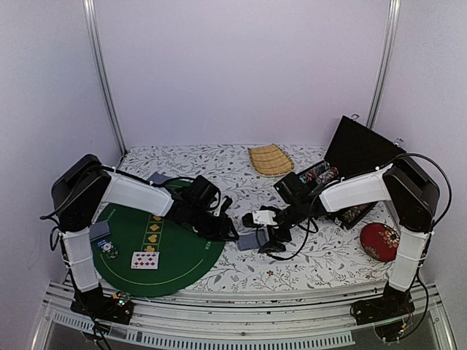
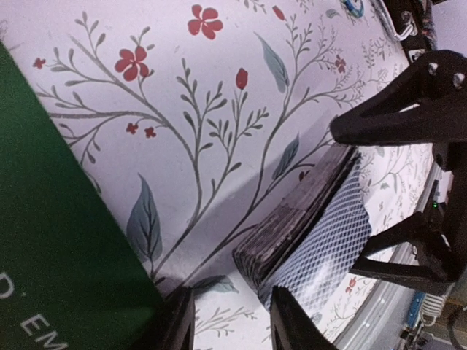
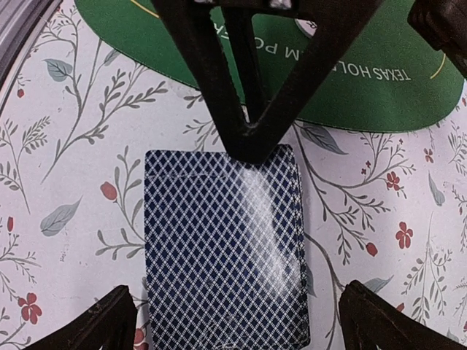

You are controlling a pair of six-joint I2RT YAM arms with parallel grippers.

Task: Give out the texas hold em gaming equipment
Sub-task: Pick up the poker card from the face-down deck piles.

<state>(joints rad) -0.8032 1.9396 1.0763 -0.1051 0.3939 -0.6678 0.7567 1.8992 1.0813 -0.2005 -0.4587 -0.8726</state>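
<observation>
Cards (image 3: 222, 248), blue-latticed, lie stacked between the right hand's (image 3: 233, 324) wide-open fingers, seemingly untouched.

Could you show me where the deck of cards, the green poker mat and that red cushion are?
deck of cards (image 3: 222, 248): right wrist view, middle of the patterned top card back.
green poker mat (image 1: 175, 251): top external view, bare green felt right of the face-up card.
red cushion (image 1: 379, 240): top external view, centre of its patterned top.
</observation>
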